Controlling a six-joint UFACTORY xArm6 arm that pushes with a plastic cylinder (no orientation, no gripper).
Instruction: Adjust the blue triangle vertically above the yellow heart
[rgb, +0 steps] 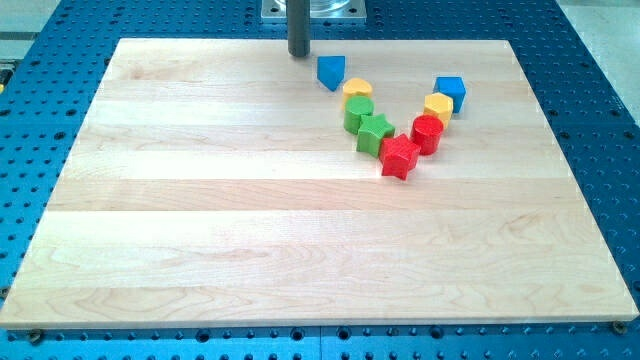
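The blue triangle (331, 71) lies near the view's top, just up and left of the yellow heart (357, 89), nearly touching it. My tip (299, 53) rests on the board at the view's top edge, a short way left of and slightly above the blue triangle, with a small gap between them. The rod rises straight up out of the frame.
Below the heart sit a green cylinder (358, 113), a green star (375, 133) and a red star (399, 156). To the right are a red cylinder (427, 133), a yellow hexagon (438, 107) and a blue cube (450, 92). The wooden board (200, 220) lies on a blue perforated table.
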